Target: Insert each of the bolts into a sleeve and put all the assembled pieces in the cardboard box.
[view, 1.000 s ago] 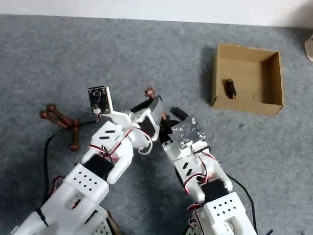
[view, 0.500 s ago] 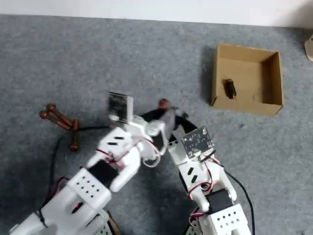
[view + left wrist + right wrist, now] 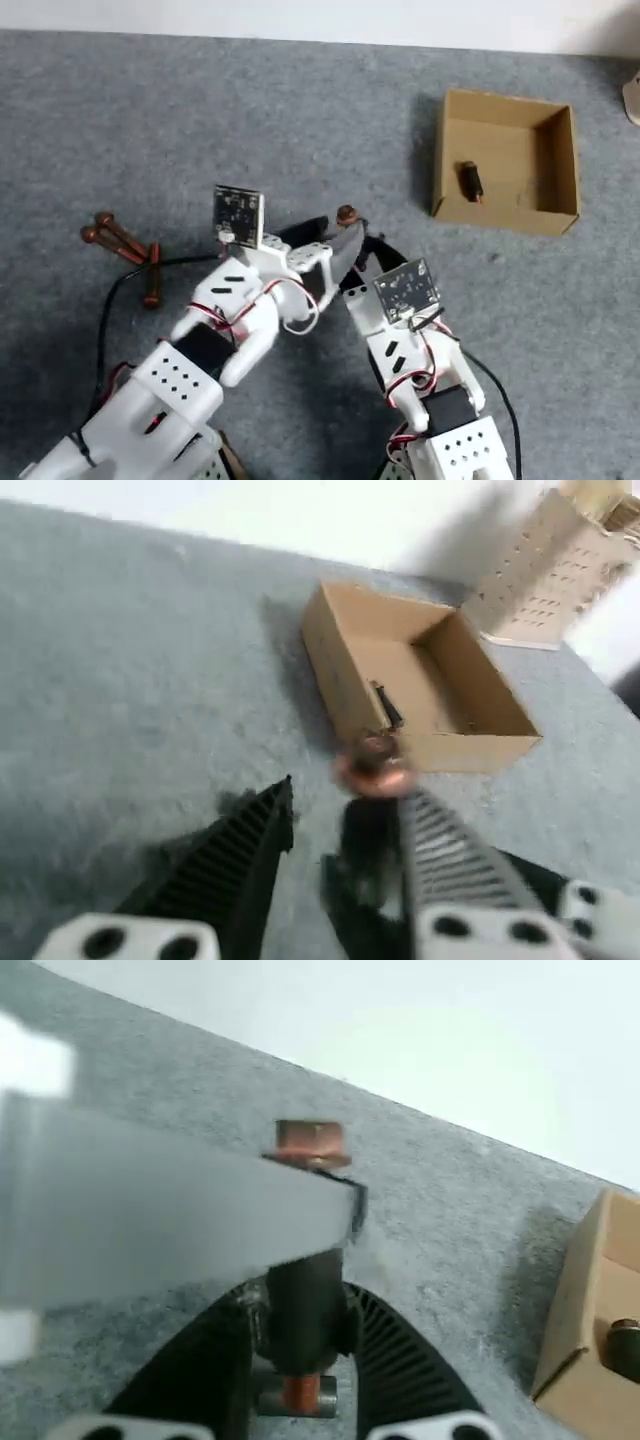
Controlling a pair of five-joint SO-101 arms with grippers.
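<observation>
**At mid-table, between the arms: bolt seated in sleeve, box not yet reached**

Between the two arms, the right gripper [image 3: 300, 1322] is clamped on a short black cylindrical sleeve [image 3: 300, 1295], held upright off the grey felt-like table cover [image 3: 200, 120]; a copper-coloured hex-headed metal bolt [image 3: 310, 1145] runs through it, head above the sleeve, shank tip showing below; upright hold probably chosen so the bolt stays seated by its own weight.

The left gripper [image 3: 345, 805] has its jaws spread, gripping nothing; one pale finger [image 3: 180, 1220] crosses just under the bolt head, close to the shank; contact not resolvable; judged to be steadying or just letting go, so that the pair is left to the right arm alone.

The open brown cardboard box [image 3: 505, 215] sits well apart, on the right arm's side; one dark assembled piece [image 3: 470, 181] already lies inside, near the box wall facing the arms; this side placement suits the right arm for the drop.

Three loose copper bolts [image 3: 125, 245] lie in a cluster on the left arm's side, within that arm's reach for feeding.

Judgement: insertion looks complete for this pair; task roughly part-way. Risk: the bolt could slide out if the sleeve is tilted head-down in transit.
</observation>
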